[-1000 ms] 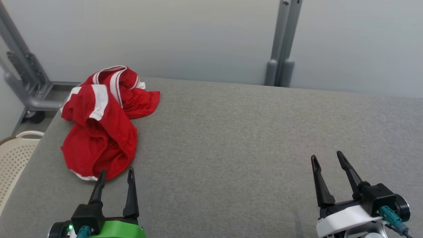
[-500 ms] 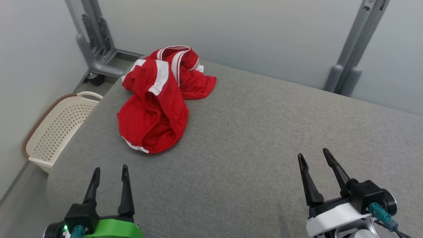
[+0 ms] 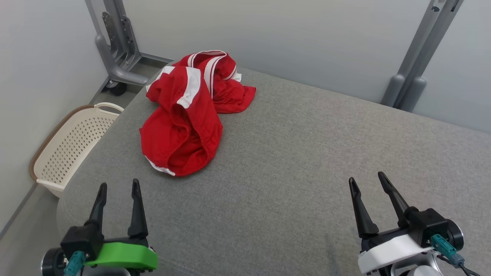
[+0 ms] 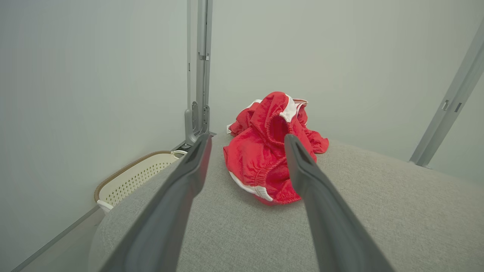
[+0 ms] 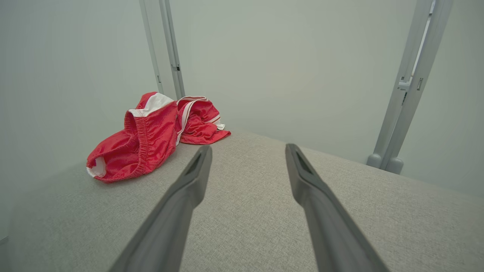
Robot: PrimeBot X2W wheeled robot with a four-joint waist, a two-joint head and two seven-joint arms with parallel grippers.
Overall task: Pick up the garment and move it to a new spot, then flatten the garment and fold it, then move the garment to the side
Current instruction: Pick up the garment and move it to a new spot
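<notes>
Beside one basket (image 3: pixel 69 145), one table (image 3: pixel 287 153), one garment (image 3: pixel 184 130), two parted claws (image 3: pixel 119 184) (image 3: pixel 366 177)

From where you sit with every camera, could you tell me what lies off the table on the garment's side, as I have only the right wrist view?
Observer: A cream perforated basket stands on the floor, just off the left edge of the grey surface.
Operator: Thank you. Where is the left gripper, please?
Observer: The left gripper hovers over the front left corner, short of the red garment and not touching it.
Operator: Are its jaws open?
Observer: Yes, open and empty. In the left wrist view, the garment lies ahead, framed between its fingers.
</notes>
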